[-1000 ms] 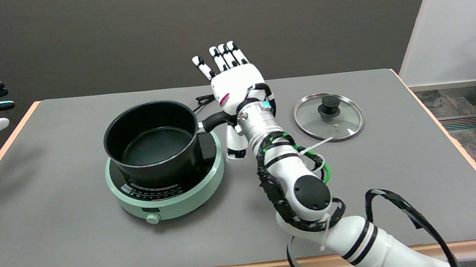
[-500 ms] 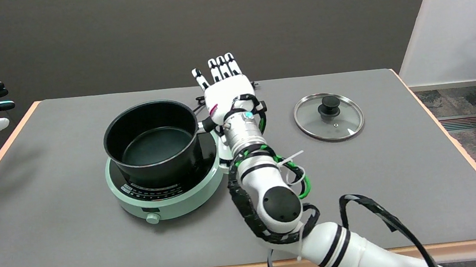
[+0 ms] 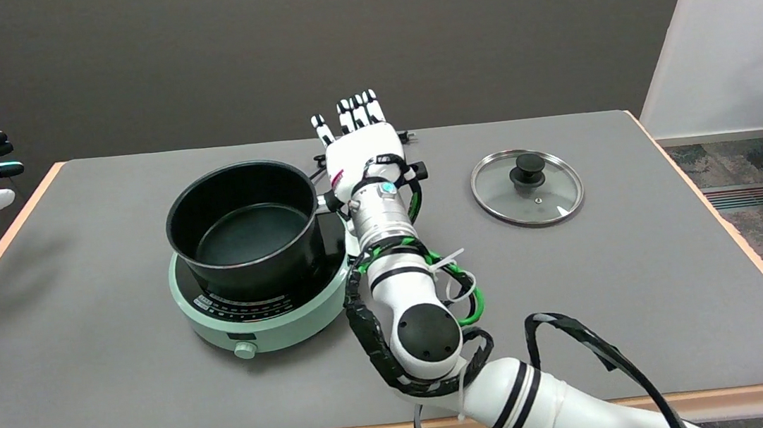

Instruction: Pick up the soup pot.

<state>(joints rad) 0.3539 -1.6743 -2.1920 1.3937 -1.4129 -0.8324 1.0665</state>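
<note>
The right hand (image 3: 360, 156) has moved only slightly since a second ago, now over the handle of the black soup pot (image 3: 244, 225), which sits on the green induction cooker (image 3: 267, 304). Fingers extended, grasping nothing; closing on the handle likely comes next.

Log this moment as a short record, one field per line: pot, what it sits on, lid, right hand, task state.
pot: black soup pot, empty, upright, lid off
support: mint-green cooktop on the grey table
lid: glass lid flat on the table, right of the pot, apart from it
right hand: right hand over the pot's side handle, fingers extended; whether it touches the handle is hidden
task state: pot not yet lifted
</note>
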